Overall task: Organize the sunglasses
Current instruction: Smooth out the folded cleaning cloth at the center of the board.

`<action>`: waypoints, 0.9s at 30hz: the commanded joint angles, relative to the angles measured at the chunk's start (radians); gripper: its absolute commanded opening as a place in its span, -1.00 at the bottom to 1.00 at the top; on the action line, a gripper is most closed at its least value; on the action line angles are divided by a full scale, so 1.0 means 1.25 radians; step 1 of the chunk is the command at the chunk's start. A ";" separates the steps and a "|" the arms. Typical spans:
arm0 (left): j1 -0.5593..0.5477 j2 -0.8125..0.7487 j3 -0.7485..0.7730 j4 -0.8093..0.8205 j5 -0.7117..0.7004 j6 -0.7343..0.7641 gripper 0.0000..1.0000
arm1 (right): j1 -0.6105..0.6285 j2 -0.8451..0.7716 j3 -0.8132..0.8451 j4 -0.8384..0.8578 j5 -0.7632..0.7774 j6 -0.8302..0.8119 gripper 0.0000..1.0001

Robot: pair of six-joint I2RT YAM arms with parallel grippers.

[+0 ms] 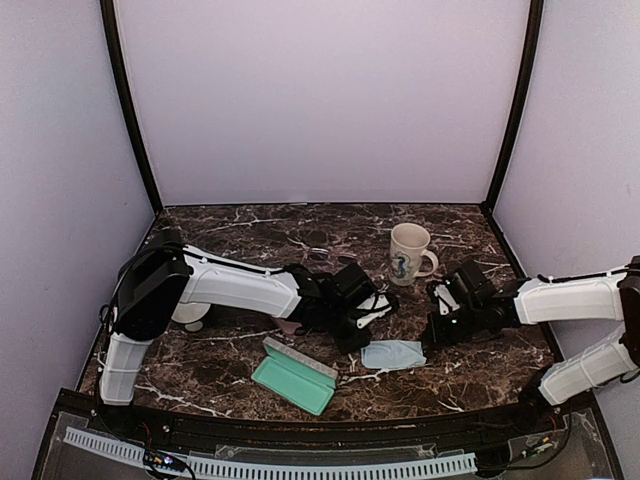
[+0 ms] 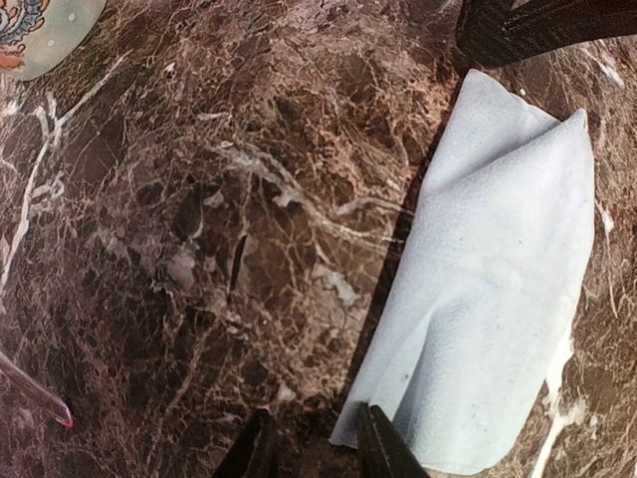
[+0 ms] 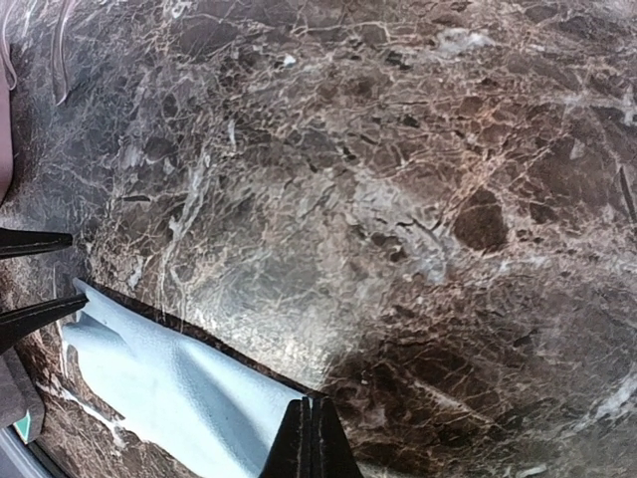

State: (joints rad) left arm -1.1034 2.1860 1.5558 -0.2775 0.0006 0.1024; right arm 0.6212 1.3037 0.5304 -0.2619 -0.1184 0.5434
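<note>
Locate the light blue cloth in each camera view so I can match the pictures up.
Top external: the light blue cloth lies near the front of the table, right of the green case.
Left wrist: it fills much of the right half.
Right wrist: it sits in the lower left.
Shared landmark: the mug, behind the cloth from above and in the left wrist's top left corner; the right wrist misses it.
</note>
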 commanded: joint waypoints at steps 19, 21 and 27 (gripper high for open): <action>-0.001 0.001 0.018 -0.016 -0.004 0.008 -0.41 | -0.010 0.000 -0.046 0.081 -0.062 0.033 -0.70; -0.001 0.001 0.018 -0.015 -0.005 0.008 -0.41 | -0.010 0.002 -0.047 0.083 -0.063 0.034 -0.71; 0.000 0.001 0.019 -0.014 -0.002 0.006 -0.41 | -0.010 0.003 -0.052 0.088 -0.065 0.036 -0.82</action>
State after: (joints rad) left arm -1.1038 2.1860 1.5562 -0.2779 -0.0006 0.1043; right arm 0.6144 1.2999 0.4797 -0.1886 -0.1883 0.5827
